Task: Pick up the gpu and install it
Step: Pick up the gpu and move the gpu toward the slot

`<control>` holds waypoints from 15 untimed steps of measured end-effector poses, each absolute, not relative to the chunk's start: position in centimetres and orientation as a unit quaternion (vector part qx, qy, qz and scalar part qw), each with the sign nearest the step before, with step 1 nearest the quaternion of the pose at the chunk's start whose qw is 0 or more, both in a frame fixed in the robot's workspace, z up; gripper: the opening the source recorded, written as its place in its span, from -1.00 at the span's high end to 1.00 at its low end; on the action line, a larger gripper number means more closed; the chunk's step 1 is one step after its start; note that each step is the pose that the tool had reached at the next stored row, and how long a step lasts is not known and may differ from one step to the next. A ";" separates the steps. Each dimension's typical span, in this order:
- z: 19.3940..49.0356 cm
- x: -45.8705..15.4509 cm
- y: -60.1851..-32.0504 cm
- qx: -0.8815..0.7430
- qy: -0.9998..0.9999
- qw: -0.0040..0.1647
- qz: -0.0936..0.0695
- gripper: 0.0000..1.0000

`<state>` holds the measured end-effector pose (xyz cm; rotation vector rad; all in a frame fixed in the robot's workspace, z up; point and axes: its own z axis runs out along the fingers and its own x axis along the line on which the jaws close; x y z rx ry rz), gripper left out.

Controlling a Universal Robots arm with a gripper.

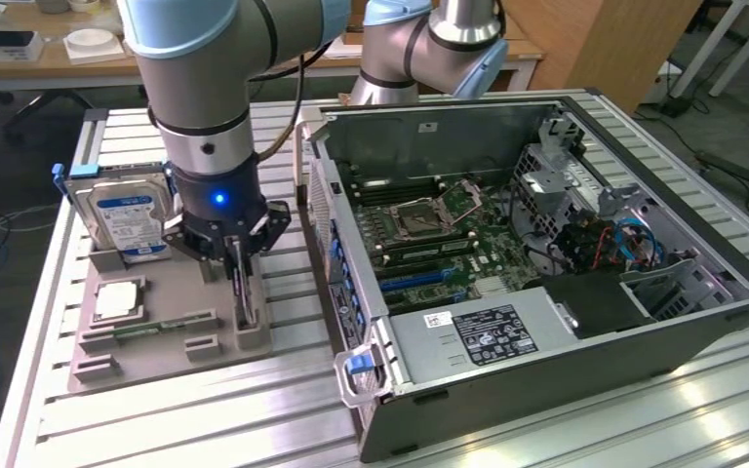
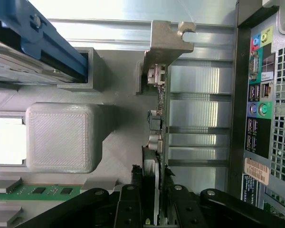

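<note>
The gpu (image 1: pixel 241 297) is a thin dark card standing on edge in a slot of the grey holder tray (image 1: pixel 153 366), at the tray's side nearest the computer case. My gripper (image 1: pixel 235 265) reaches straight down over it. In the wrist view the gpu (image 2: pixel 157 118) is seen edge-on, with its silvery metal bracket (image 2: pixel 168 40) at the far end. The gripper (image 2: pixel 154 206) has a black finger on each face of the card, pressed against it. The card still sits in its slot.
The open computer case (image 1: pixel 544 244) lies to the exterior view's right, motherboard up, its rear ports (image 2: pixel 259 95) close beside the card. The tray also holds a silver hard drive (image 1: pixel 128 219), a processor chip (image 1: pixel 117 300) and a green memory stick (image 1: pixel 167 325).
</note>
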<state>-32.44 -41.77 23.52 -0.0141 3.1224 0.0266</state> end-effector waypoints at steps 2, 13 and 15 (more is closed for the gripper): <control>24.1 -32.4 -41.8 -0.004 1.000 0.009 0.009 0.47; 26.2 -32.4 -41.8 -0.005 1.000 0.010 0.009 0.47; 26.5 -32.4 -41.8 -0.004 1.000 0.010 0.009 0.47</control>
